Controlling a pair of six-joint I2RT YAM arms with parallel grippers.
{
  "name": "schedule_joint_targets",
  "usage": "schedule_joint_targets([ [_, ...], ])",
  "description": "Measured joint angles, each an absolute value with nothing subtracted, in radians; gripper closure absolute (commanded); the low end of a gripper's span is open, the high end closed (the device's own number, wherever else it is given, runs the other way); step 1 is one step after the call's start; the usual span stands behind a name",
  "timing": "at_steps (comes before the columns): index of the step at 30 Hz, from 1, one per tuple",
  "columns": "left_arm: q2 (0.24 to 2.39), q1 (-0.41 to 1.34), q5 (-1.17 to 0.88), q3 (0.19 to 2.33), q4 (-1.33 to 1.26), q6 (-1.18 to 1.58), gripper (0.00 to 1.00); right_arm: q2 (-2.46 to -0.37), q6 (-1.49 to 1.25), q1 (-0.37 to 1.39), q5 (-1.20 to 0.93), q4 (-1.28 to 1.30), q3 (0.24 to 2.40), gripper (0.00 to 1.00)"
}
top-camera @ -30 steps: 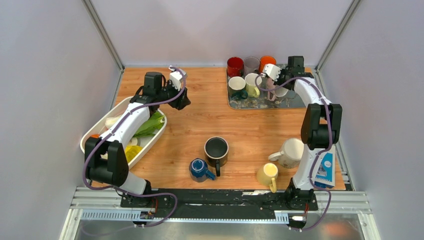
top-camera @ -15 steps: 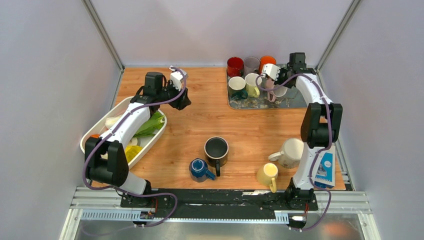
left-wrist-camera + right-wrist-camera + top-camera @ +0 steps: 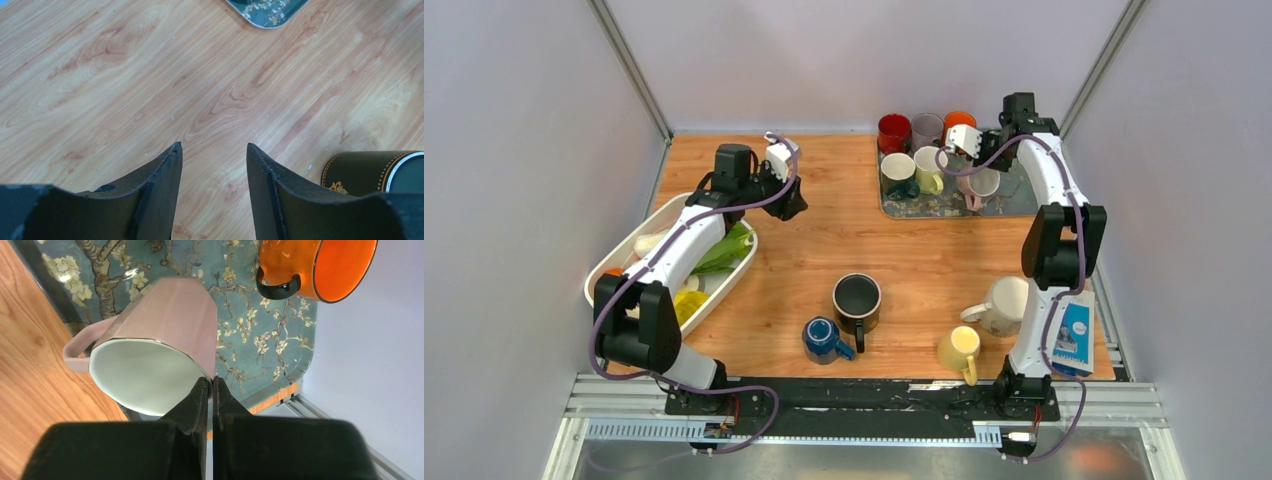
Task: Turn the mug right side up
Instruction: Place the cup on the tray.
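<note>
Now the right claw [image 3: 210,385] pinches the glossy, faceted pink mug [image 3: 165,325] by its rim, tilted over the blossom-patterned tray [image 3: 250,355]; the left claw [image 3: 214,150] hangs spread above the wood-grain surface [image 3: 150,75].

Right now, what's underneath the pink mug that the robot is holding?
A blossom-patterned tray lies beneath the pink mug, which the right hand pinches by its rim. The patch directly below is hidden by the mug itself.

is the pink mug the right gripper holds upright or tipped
Tipped. The pink mug leans over the tray, its open mouth angled sideways toward the wrist camera, its rim pinched by the shut right gripper.
</note>
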State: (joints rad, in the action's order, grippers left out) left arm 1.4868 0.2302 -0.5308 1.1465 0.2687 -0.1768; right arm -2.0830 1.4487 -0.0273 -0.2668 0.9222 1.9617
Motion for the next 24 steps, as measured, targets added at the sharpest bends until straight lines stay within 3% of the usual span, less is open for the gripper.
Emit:
schedule_joint_targets([
  [7, 1.487, 0.235, -0.534, 1.147, 0.268, -0.177, 0.42, -2.158, 1.407, -0.023, -0.288, 0.931, 2.057, 1.00],
  [10, 1.487, 0.236, -0.534, 1.147, 0.269, -0.177, 0.42, -2.189, 1.391, -0.022, -0.301, 0.921, 2.096, 0.94],
  [16, 1.487, 0.236, -0.534, 1.147, 0.270, -0.177, 0.42, -2.254, 1.331, -0.022, -0.320, 0.914, 2.194, 0.96],
  [24, 1.487, 0.248, -0.534, 1.147, 0.270, -0.177, 0.42, -2.258, 1.257, -0.020, -0.369, 0.895, 2.197, 0.71],
])
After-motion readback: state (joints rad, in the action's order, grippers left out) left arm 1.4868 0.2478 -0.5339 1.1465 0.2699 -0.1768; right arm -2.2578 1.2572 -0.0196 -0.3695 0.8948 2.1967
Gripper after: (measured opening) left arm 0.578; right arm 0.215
